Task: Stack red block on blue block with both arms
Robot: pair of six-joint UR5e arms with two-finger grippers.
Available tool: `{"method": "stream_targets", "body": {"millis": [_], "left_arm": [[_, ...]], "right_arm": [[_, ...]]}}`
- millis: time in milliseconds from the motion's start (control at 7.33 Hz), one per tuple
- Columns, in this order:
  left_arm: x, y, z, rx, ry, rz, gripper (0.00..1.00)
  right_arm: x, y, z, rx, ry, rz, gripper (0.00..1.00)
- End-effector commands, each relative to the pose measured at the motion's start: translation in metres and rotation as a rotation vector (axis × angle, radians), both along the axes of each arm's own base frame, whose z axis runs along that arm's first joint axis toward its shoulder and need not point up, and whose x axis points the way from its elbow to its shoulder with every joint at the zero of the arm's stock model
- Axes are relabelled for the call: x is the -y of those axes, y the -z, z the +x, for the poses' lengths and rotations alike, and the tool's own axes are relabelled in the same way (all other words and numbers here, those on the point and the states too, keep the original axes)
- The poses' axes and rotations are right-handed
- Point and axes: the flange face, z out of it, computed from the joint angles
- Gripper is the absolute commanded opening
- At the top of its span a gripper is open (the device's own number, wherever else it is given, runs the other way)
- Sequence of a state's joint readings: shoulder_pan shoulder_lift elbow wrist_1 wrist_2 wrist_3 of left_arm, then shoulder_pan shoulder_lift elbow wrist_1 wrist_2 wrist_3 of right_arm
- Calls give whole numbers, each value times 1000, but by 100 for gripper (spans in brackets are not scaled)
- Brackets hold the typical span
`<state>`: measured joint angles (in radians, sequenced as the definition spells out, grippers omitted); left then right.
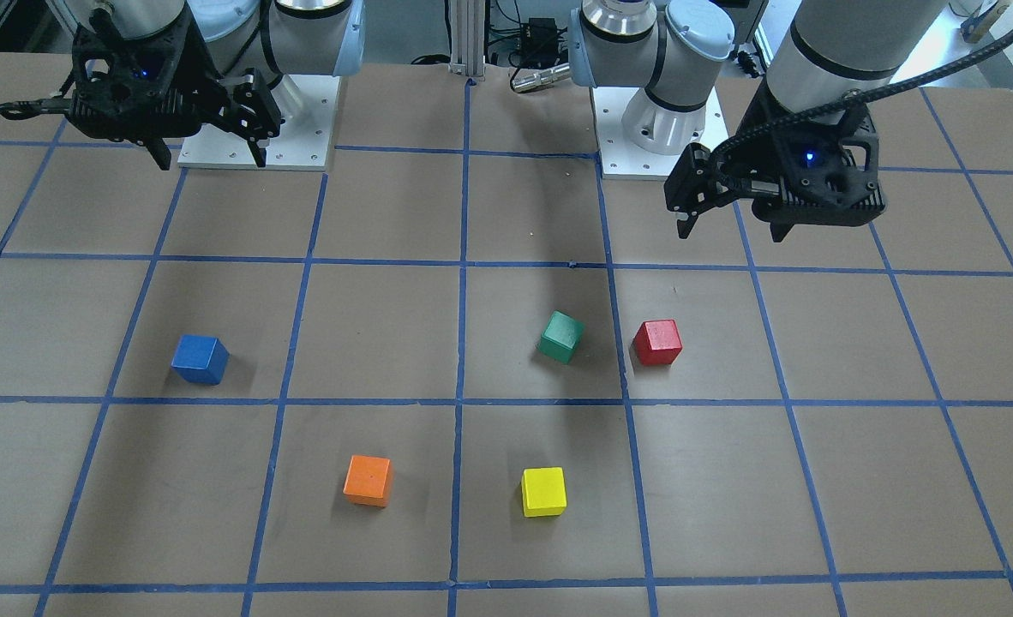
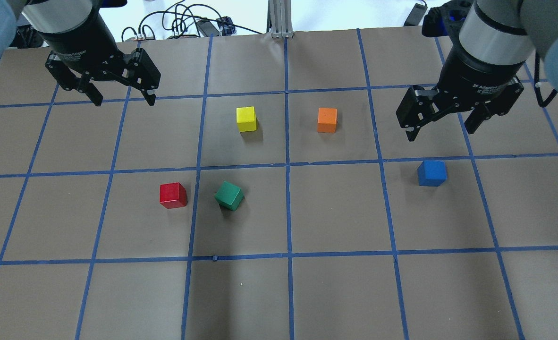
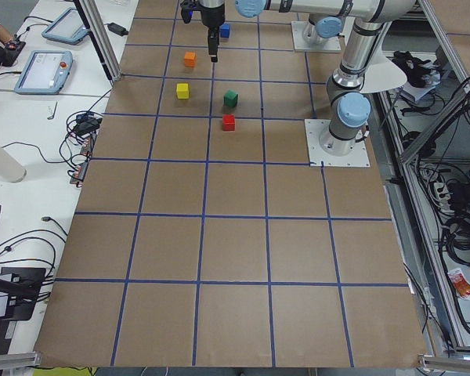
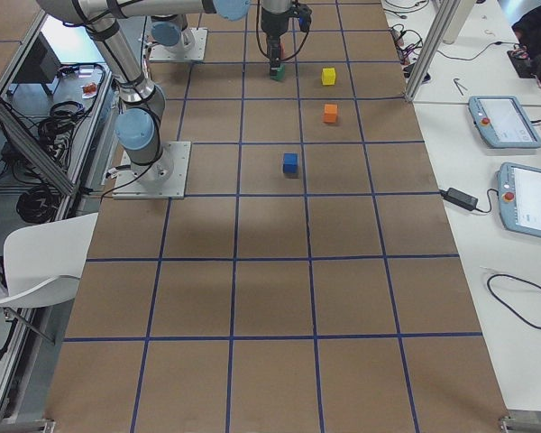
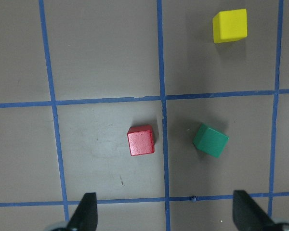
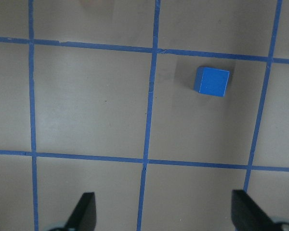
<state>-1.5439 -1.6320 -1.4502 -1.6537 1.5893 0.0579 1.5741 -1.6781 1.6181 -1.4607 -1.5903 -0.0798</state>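
The red block (image 2: 173,195) sits on the table's left half, also seen in the front view (image 1: 657,342) and the left wrist view (image 5: 141,140). The blue block (image 2: 432,173) sits on the right half, also in the front view (image 1: 200,358) and the right wrist view (image 6: 212,81). My left gripper (image 2: 124,100) is open and empty, raised above the table beyond the red block. My right gripper (image 2: 441,133) is open and empty, raised just beyond the blue block. Both blocks stand alone, far apart.
A green block (image 2: 229,195) lies turned at an angle just right of the red block. A yellow block (image 2: 246,119) and an orange block (image 2: 327,120) sit farther out near the middle. The arms' base plates (image 1: 258,128) stand at the robot's edge.
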Motion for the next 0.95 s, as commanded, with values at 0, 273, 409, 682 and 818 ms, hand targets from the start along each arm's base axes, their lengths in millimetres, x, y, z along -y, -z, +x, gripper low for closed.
{"method": "stream_targets", "body": {"millis": [0, 273, 409, 682, 818], "left_arm": [[0, 1, 0, 0, 1, 1, 100], [4, 19, 1, -3, 1, 38, 100], [6, 39, 3, -4, 0, 77, 100], [6, 114, 16, -11, -28, 146, 100], [6, 154, 30, -14, -54, 113, 100]], "right_arm": [[0, 0, 0, 1, 0, 1, 100], [1, 0, 0, 1, -1, -6, 100], [1, 0, 1, 1, -3, -6, 100], [1, 1, 0, 1, -1, -4, 100], [1, 0, 0, 1, -1, -6, 100]]}}
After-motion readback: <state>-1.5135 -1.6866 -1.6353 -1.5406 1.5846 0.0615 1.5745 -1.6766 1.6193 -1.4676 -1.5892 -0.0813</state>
